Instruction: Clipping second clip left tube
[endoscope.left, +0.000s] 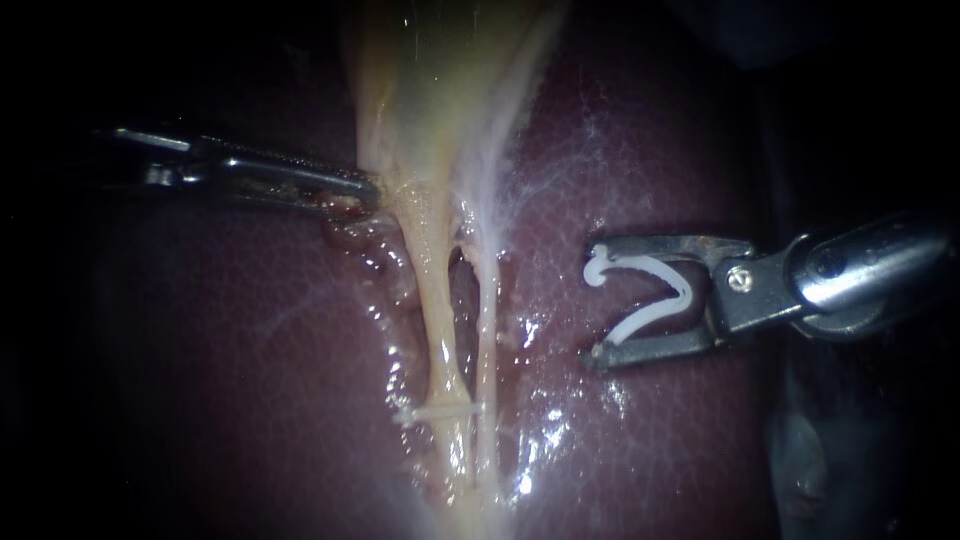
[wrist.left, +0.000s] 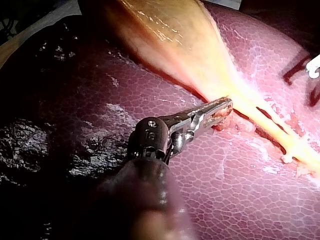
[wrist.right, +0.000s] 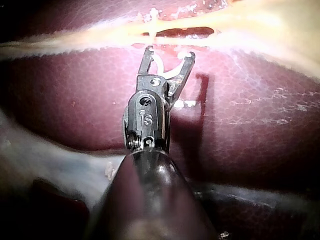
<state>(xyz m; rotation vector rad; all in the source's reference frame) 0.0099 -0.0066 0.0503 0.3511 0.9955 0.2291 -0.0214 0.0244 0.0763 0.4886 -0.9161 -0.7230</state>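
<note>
While the left instrument reaches in across the dark liver, its jaws lie narrow, closed on a fold of tissue at the edge of the gallbladder's neck, just beside the top of the left tube. The gallbladder hangs pale and yellow above, and tapers down into two thin strands that run side by side over the liver: the left tube, the thicker and yellower one, and the right tube, thinner and whiter, with a dark slit of liver showing between them. Low on the left tube a closed clip sits crosswise, its white bar reaching as far as the right tube; whether it takes in that tube as well cannot be told. The right instrument comes in from the right with its jaws spread wide, and an open white clip is seated in them, one leg along each jaw and its bend toward the hinge. Its mouth faces the tubes but stands apart from them, over bare liver to the right of the right tube and higher than the closed clip. From the right wrist view the jaw tips are near the strands, with the gap between the two tubes just ahead of them.
</note>
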